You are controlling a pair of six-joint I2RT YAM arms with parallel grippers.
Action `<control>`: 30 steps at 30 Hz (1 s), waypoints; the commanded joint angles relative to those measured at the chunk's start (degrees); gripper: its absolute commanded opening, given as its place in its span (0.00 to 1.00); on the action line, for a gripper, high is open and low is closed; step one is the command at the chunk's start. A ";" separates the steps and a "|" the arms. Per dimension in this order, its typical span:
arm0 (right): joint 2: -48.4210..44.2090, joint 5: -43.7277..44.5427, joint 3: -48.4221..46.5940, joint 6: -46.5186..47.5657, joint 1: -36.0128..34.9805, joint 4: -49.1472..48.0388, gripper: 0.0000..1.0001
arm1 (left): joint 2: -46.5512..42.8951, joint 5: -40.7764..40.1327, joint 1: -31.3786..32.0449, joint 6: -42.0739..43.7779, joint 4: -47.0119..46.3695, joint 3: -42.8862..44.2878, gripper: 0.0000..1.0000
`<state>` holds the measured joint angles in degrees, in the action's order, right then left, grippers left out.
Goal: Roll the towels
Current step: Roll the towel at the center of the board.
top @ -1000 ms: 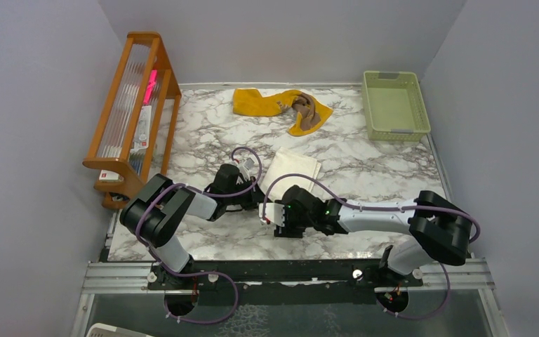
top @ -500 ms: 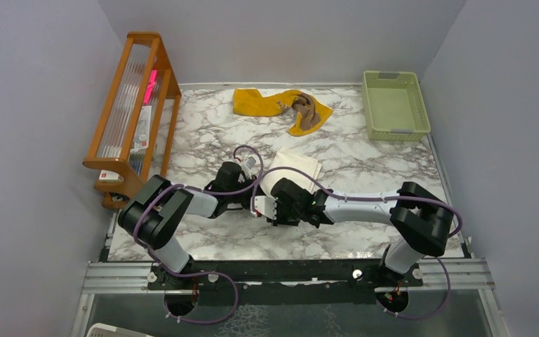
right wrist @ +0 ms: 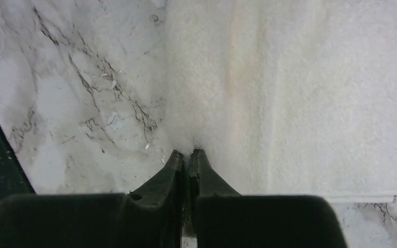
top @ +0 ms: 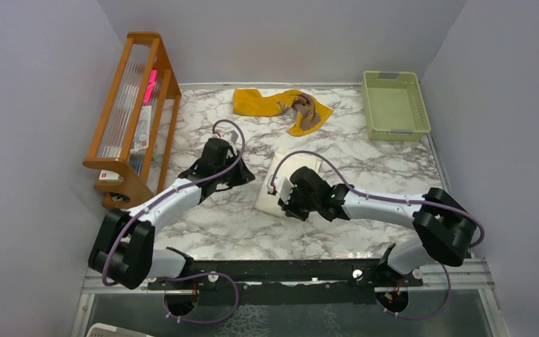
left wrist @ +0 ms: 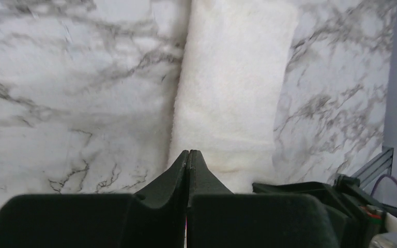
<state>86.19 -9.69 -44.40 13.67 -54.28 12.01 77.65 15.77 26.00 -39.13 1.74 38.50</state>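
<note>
The cream-white towel (top: 307,162) lies folded flat in the middle of the marble table (top: 217,225). My right gripper (top: 281,200) is at the towel's near edge, toward its right corner. In the right wrist view the right gripper (right wrist: 188,153) is shut, with a pinch of the cream-white towel (right wrist: 300,88) between its tips. My left gripper (top: 247,178) sits just left of the towel. The left wrist view shows the left gripper (left wrist: 188,153) shut and holding nothing, its tips over the near end of the cream-white towel (left wrist: 232,88). A mustard yellow towel (top: 261,102) lies crumpled at the back, and a brown towel (top: 307,111) is bunched on it.
A pale green plastic basket (top: 393,105) stands at the back right. A wooden rack (top: 130,119) with items in it leans along the left wall. The two arms' heads are close together beside the cream towel. Grey walls close the table on three sides.
The right gripper moved forward onto the cream towel's edge and shut on it. The left arm stretched out, and its gripper shifted back and left, staying shut.
</note>
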 commanded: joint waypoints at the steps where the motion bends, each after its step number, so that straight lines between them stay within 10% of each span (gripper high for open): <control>1: -5.08 -4.27 0.48 -11.03 0.53 -6.02 0.01 | -7.10 -4.32 -1.52 4.05 9.69 6.28 0.00; 30: 5.80 -34.08 13.63 -70.97 16.06 -37.62 0.01 | -14.45 4.85 -1.45 1.05 3.76 -1.17 0.00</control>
<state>88.27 -38.89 -33.47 -46.85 -40.10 -16.19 64.18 17.54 24.64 -36.32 8.84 39.31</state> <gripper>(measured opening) 0.039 0.009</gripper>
